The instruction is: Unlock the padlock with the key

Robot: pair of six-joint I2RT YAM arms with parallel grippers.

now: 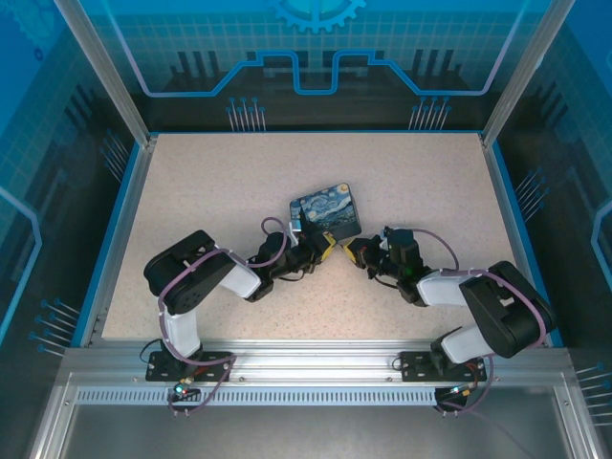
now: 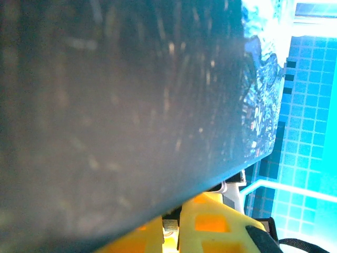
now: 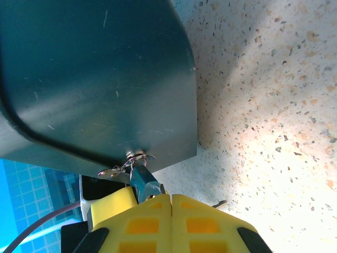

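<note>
The padlock (image 3: 143,182) is a small teal-tinted metal body hanging by its shackle from the silvery hasp (image 3: 138,155) on the dark-blue Starry Night box (image 1: 325,212). My right gripper (image 3: 171,199) is shut, its yellow tips pressed against the padlock's lower end. A thin grey sliver of the key (image 3: 220,203) pokes out beside its right finger; the rest is hidden. My left gripper (image 2: 171,226) sits under the box's near edge, its jaws narrowed on a small grey metal piece that looks like the padlock. One of its fingers (image 3: 108,203) lies against the lock's left side.
The box stands mid-table with both grippers (image 1: 323,249) (image 1: 356,252) meeting at its near edge. Speckled beige tabletop (image 1: 210,210) spreads around it, bounded by a blue rim and aluminium posts (image 1: 105,76). The box wall (image 2: 121,105) looms close over the left wrist camera.
</note>
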